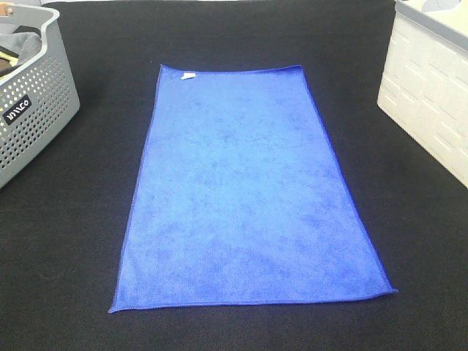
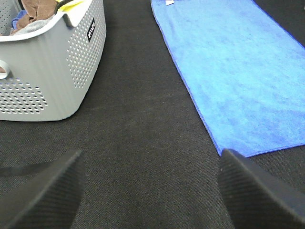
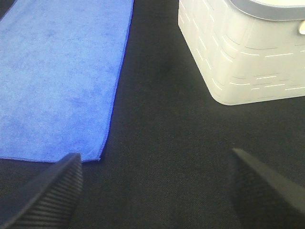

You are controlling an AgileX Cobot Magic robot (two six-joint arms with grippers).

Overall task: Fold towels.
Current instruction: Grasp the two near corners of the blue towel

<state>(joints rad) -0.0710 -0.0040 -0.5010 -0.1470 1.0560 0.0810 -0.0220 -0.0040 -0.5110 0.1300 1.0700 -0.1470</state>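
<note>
A black table [image 1: 73, 219] is carrying everything here, and the blue towel [image 1: 248, 190] is lying spread flat in a single layer down its middle, with its long sides running from the near edge toward the far edge and bare table showing all around it. A white bin [image 1: 431, 88] with a brick-like pattern on its walls is standing at the right edge toward the far corner, well apart from the towel. A grey basket [image 1: 33, 95] with perforated walls is sitting at the left edge, also apart from the towel, and it is holding a jumble of cloths [image 2: 33, 12] in brown, grey and yellow. The left pincer [image 2: 150, 191] is hanging over bare table between the grey basket and the towel's near left corner, with its jaws standing wide and nothing between them. The right pincer [image 3: 155, 186] is hanging over bare table near the towel's near right corner, its jaws likewise spread wide and gripping nothing. A small white tag [image 1: 188, 74] is showing at the towel's far left corner.
</note>
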